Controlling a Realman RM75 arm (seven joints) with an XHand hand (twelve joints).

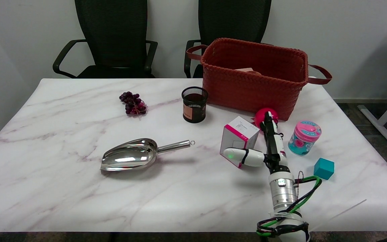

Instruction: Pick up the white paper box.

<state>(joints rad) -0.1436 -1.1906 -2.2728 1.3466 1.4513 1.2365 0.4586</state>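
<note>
The white paper box [239, 136], edged in pink, stands on the marble table [79, 201] just in front of the red basket. My right hand [268, 151] reaches in from the lower right and sits at the box's near right corner. Its thumb [242, 156] lies across the lower part of the box's near face. The fingers [271, 132] stretch straight along the box's right side, with a narrow gap showing between them and the box. The hand is spread wide. The box's base is on the table.
A pink ball [263, 115] lies behind the fingertips, against the red woven basket [254, 84]. A pink-and-teal jar [304, 137] and a teal cube [324, 168] sit right of the hand. A black mesh cup [194, 104], grapes [133, 103] and a metal scoop [131, 158] lie to the left.
</note>
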